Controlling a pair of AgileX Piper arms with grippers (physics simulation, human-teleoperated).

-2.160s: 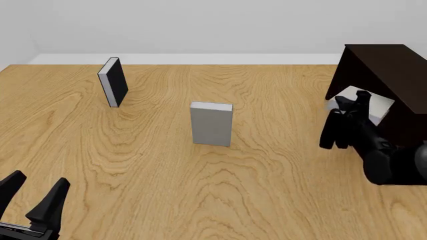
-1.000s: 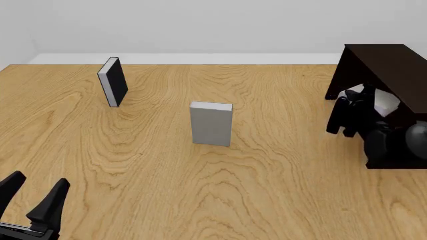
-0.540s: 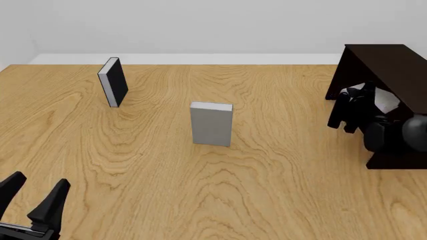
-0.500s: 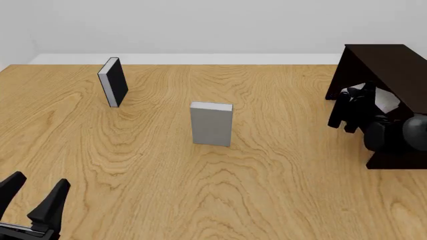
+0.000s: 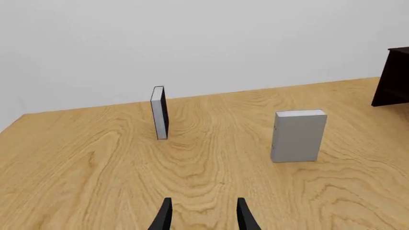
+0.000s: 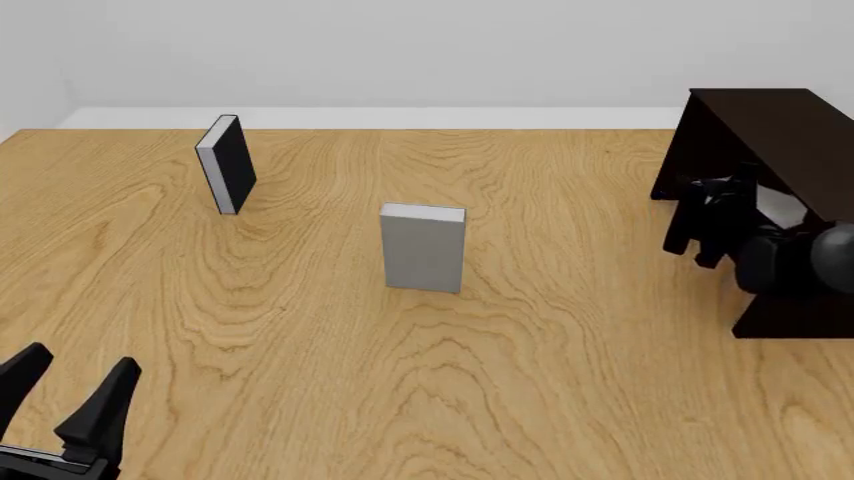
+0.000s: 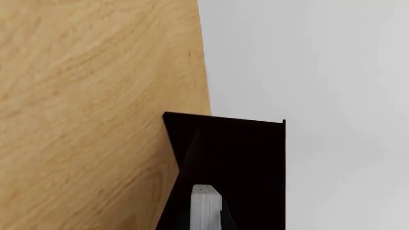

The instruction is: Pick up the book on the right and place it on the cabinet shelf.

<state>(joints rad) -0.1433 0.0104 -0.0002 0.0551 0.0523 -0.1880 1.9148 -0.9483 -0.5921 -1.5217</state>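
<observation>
I have the book [image 6: 778,207] pinched in my right gripper [image 6: 721,205], off the tabletop [image 6: 534,350] and carried to the mouth of the dark cabinet [image 6: 781,130]; it sits just ahead of the fingers, partly inside the opening. In the right wrist view its white page edges [image 7: 206,208] point straight into the dark interior. Pickup looks done, I judge; what remains is pushing it onto the cabinet shelf and letting go. I cannot see whether it rests on the shelf yet. My left gripper [image 6: 67,400] hangs spread and empty, well apart from the other grey book [image 6: 423,247] and the black-covered book [image 6: 227,163].
</observation>
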